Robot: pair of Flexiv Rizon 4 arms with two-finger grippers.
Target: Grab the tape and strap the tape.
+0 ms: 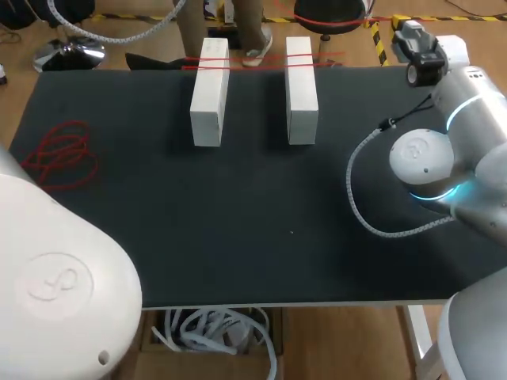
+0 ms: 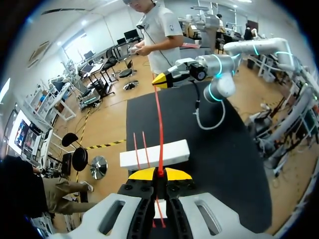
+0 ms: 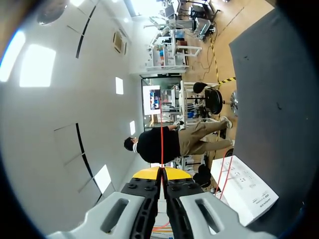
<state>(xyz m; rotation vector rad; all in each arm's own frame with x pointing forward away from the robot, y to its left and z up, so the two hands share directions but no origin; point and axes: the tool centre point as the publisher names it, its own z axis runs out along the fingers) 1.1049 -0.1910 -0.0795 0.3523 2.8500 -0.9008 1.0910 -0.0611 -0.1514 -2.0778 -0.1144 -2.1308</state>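
Observation:
A thin red tape is stretched taut between my two grippers. My left gripper is shut on one end, and the tape runs over a white block to my right gripper's yellow tips. In the right wrist view my right gripper is shut on the tape, with a white block beside it. Two white blocks stand side by side at the table's far edge, with red strands across their far ends. The left gripper is out of the head view.
A loose coil of red tape lies on the black mat at the left. My right arm's elbow and its grey cable hang over the table's right side.

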